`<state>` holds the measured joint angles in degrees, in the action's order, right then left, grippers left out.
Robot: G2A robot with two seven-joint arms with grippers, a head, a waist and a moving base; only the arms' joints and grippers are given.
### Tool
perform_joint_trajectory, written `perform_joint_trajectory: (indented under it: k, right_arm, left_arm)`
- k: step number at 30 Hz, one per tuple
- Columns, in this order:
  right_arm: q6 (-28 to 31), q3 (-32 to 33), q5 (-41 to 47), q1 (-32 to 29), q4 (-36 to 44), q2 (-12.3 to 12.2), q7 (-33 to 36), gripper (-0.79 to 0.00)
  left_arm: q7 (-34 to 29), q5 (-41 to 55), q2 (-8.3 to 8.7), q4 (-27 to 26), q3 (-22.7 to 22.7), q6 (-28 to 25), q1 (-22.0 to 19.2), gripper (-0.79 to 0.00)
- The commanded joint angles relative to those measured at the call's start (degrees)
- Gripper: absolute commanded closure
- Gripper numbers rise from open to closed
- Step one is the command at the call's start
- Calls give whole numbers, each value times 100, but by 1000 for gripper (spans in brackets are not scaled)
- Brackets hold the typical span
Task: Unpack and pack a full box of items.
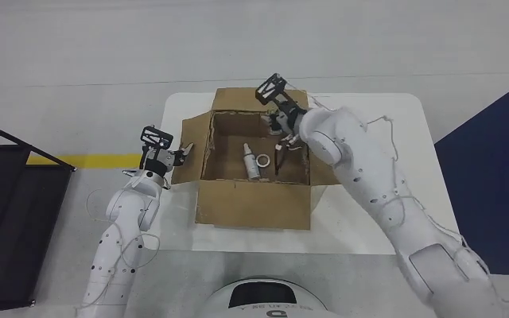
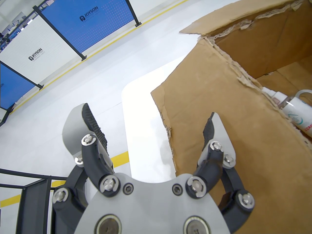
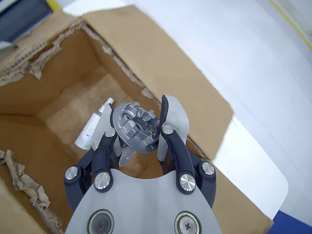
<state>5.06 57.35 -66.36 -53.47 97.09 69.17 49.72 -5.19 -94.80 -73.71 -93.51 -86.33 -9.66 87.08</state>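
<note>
while the white table [image 1: 358, 111] carries a single cardboard box [image 1: 250, 205] at its middle, the box stands open with its flaps folded outward and torn, ragged paper along its rims. the left gripper [image 2: 148, 110] hangs at the left side of the box, by the outer edge of the left flap near the table's left edge. its fingers are spread wide with nothing between them, one above the cardboard and the other out past the flap. the right gripper [image 3: 136, 113] is over the far right part of the box opening, just inside the far wall, with its fingers drawn in and clamped on a grey metal part [image 3: 135, 129]. a white bottle [image 1: 253, 161] lies on its side on the box floor about midway across, left of the right gripper and apart from it, its narrow cap end pointing toward the far wall. the metal part is a round disc with raised blocky teeth around a dark centre, pinched at its edges between the two pads and held clear of the box floor.
</note>
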Motion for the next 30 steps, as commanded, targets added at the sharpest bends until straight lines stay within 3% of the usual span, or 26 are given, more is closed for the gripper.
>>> perform_joint_trajectory:
  k: [1, 6, 12, 18, 30]
  right_arm:
    - [-166, 990, -230, -993, 1183, -182, -228, 0]
    - [-775, 2402, -906, -2761, 2692, -367, -640, 0]
    - [-1425, 3388, -909, -3857, 2924, -384, -681, 0]
    - [-1310, 4098, -53, -4285, 2403, -374, -748, 0]
    - [-1310, 4098, -53, -4285, 2403, -374, -748, 0]
  left_arm:
    - [0, 0, 0, 0, 0, 0, 0, -785]
    - [0, 0, 0, 0, 0, 0, 0, -785]
    - [0, 0, 0, 0, 0, 0, 0, -785]
    - [0, 0, 0, 0, 0, 0, 0, -785]
    - [0, 0, 0, 0, 0, 0, 0, -785]
